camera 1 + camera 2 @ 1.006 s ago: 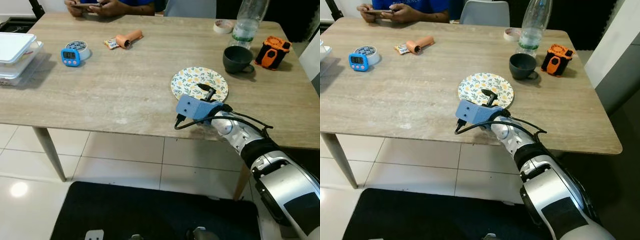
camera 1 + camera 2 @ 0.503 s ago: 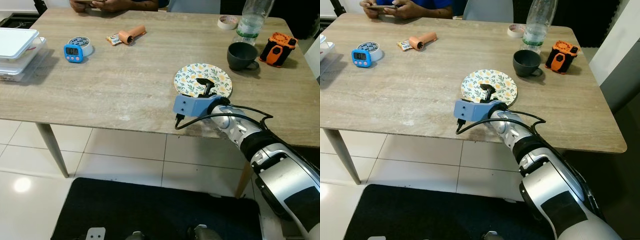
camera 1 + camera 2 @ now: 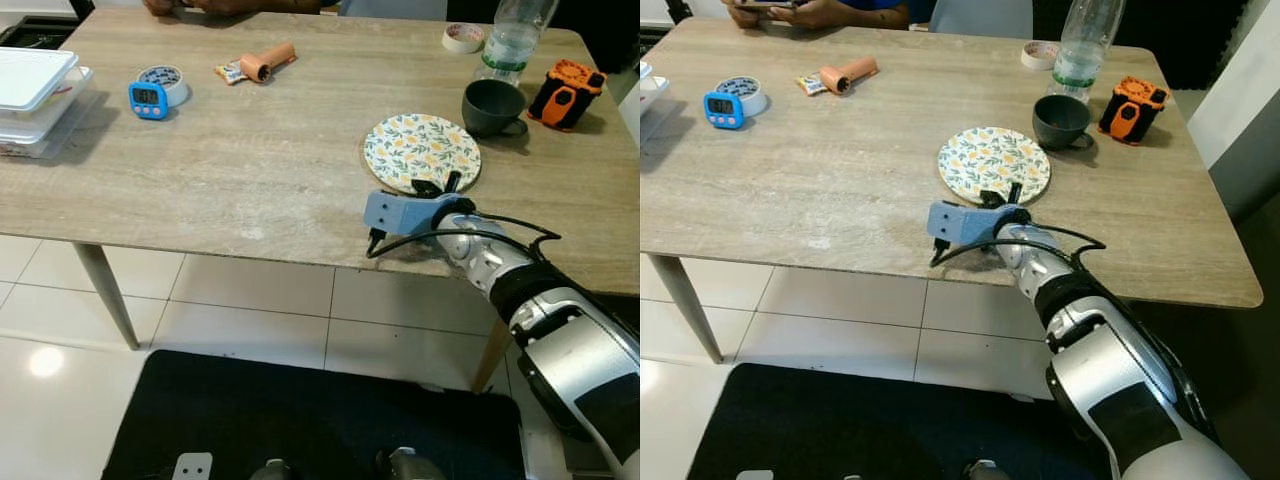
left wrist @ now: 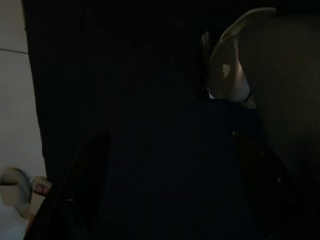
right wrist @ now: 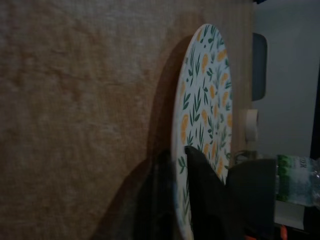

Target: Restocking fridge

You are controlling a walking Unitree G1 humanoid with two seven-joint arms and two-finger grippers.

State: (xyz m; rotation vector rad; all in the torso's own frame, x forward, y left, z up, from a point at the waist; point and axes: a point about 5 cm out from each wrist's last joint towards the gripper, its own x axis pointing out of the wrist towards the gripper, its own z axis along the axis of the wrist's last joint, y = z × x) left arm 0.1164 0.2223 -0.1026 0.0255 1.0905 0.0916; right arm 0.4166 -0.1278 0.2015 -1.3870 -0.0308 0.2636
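Wood-grain table [image 3: 230, 170] stretches across the room, standing on pale floor tiles [image 3: 250, 310], with a black mat [image 3: 310, 420] below my head camera. Compared with a second ago the whole view has shifted, so my camera has moved; the things around the plate lie as they did. My right arm reaches over the near table edge, and my right gripper [image 3: 440, 187] has pulled back from the middle of the flowered plate [image 3: 420, 150] to its near rim. In the right wrist view one black finger [image 5: 205, 195] lies over the plate's patterned face and the other sits beneath the rim, so my fingers are pinched on the plate's edge. The plate is near the table's front right, its near rim tipped up off the table. Beyond it stand a dark mug [image 3: 490, 105], a clear bottle [image 3: 515, 35], an orange device [image 3: 565, 90] and a tape roll [image 3: 462, 37]. Stacked white containers [image 3: 30, 95] sit at far left, beside a blue timer [image 3: 147, 98]. A person's hands [image 3: 810, 12] rest at the far edge. My left gripper [image 4: 170, 190] hangs in shade, its fingers spread apart.
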